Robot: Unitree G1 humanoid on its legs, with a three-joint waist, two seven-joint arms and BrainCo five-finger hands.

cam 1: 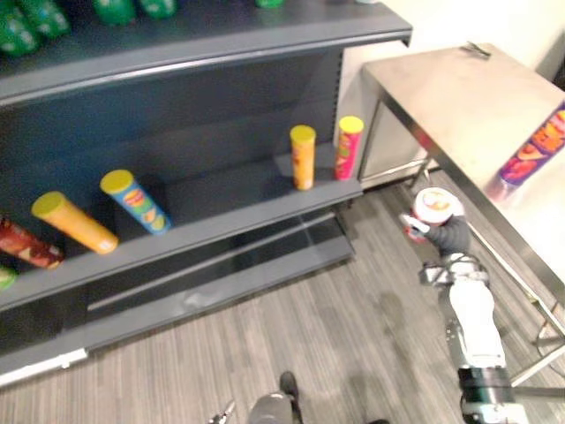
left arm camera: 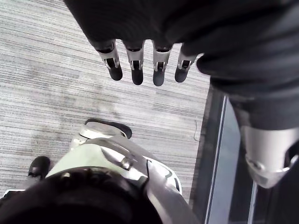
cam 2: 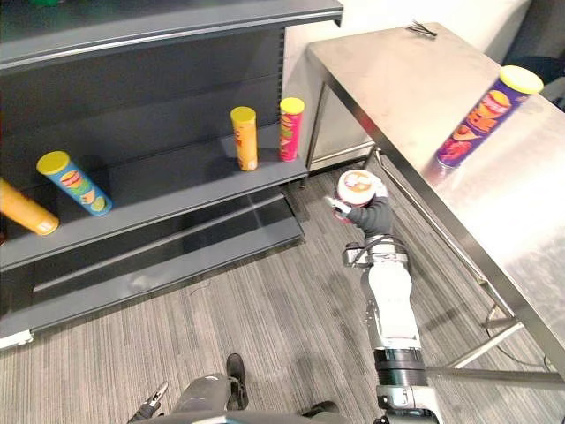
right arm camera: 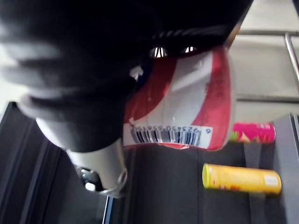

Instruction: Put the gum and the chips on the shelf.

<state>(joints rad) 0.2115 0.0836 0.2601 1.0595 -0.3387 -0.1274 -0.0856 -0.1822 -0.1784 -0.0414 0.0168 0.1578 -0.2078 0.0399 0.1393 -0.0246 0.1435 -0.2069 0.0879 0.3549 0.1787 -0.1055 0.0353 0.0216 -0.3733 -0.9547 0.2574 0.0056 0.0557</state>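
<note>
My right hand point(cam 2: 375, 215) is shut on a red and white gum tub point(cam 2: 357, 187) with a white lid, held over the floor between the shelf point(cam 1: 221, 225) and the steel table point(cam 1: 459, 97). In the right wrist view the tub point(right arm camera: 187, 107) fills the hand, barcode showing. A purple chips can point(cam 2: 485, 119) with a yellow lid stands on the table, to the right of that hand. My left hand point(left arm camera: 140, 65) hangs low over the floor with straight fingers and holds nothing.
An orange can point(cam 1: 303, 157) and a pink can point(cam 1: 348, 148) stand at the middle shelf's right end. Blue point(cam 1: 134, 201), yellow point(cam 1: 75, 223) and red point(cam 1: 26, 243) cans lean further left. Green bottles point(cam 1: 35, 18) sit on the top shelf.
</note>
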